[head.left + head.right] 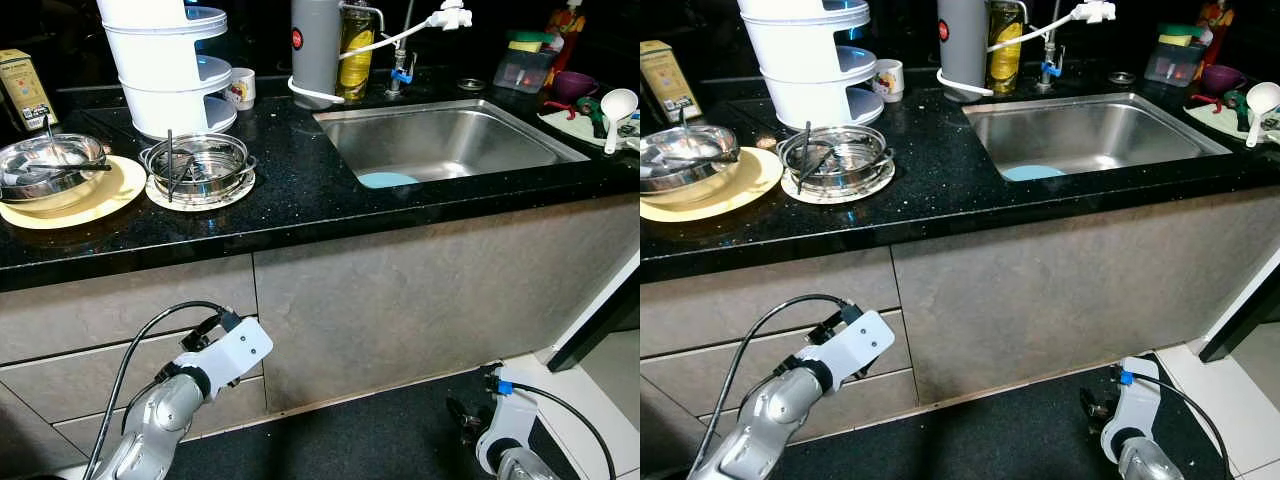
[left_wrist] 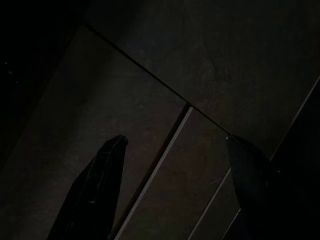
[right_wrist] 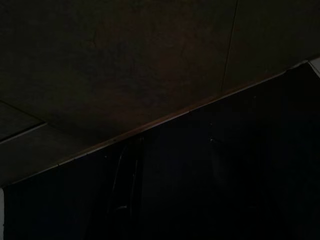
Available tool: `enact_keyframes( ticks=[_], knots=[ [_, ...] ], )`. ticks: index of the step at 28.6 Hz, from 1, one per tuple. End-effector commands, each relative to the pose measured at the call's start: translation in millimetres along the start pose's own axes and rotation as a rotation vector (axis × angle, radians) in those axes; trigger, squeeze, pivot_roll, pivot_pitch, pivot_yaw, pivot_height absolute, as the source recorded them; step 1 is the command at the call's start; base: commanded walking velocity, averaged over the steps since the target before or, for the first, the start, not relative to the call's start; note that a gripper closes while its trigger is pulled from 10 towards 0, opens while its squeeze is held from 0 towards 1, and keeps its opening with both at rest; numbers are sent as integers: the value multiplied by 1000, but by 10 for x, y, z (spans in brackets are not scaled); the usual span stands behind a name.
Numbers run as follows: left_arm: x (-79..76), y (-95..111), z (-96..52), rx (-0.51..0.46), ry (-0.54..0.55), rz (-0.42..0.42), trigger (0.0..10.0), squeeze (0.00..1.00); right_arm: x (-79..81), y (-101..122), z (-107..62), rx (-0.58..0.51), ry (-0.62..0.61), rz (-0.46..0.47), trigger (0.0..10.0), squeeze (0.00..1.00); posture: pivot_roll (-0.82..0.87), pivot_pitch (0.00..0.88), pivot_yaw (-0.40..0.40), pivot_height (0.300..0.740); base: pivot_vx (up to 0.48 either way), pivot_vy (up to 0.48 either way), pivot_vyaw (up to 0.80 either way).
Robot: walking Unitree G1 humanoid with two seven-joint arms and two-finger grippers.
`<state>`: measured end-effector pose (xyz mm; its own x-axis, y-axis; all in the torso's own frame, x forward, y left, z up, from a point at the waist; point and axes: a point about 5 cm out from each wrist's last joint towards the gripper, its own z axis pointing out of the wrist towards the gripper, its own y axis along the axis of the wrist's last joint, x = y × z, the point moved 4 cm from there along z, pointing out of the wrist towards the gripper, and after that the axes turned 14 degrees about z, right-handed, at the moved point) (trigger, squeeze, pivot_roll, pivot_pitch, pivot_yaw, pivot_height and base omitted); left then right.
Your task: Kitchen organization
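On the black counter [image 1: 300,190] a steel bowl [image 1: 50,165] rests on a yellow plate [image 1: 112,192]. Beside it a steel dish [image 1: 198,163] holding utensils sits on a white plate. A light blue plate [image 1: 388,180] lies in the steel sink [image 1: 520,150]. My left gripper [image 2: 176,139] hangs low in front of the grey cabinet fronts [image 1: 400,290], open and holding nothing. My right gripper [image 1: 466,420] hangs idle near the dark floor, in deep shade.
A white tiered container [image 1: 165,70], a mug [image 1: 240,88] and a yellow box [image 1: 25,88] stand at the back left. A grey canister [image 1: 316,50] and an oil bottle [image 1: 355,40] stand by the tap. A white ladle [image 1: 617,105], a purple cup [image 1: 572,85] and a plastic tub [image 1: 525,68] are right of the sink.
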<state>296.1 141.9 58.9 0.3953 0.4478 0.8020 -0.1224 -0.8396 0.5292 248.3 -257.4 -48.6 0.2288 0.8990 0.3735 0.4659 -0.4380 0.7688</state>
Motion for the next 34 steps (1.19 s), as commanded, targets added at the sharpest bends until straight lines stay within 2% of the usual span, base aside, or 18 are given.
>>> enact_keyframes(
  ticks=[1,34],
  knots=[
    [-56,-86,-30,21,-17,3,10000,0,-8,-58,-10,11,-6,-1,10000,0,9,0,-29,740,0,0,0],
    [-71,-52,-73,13,-13,4,10000,0,-43,-67,-46,7,-7,-2,10000,0,-12,0,-22,740,0,0,0]
  ],
)
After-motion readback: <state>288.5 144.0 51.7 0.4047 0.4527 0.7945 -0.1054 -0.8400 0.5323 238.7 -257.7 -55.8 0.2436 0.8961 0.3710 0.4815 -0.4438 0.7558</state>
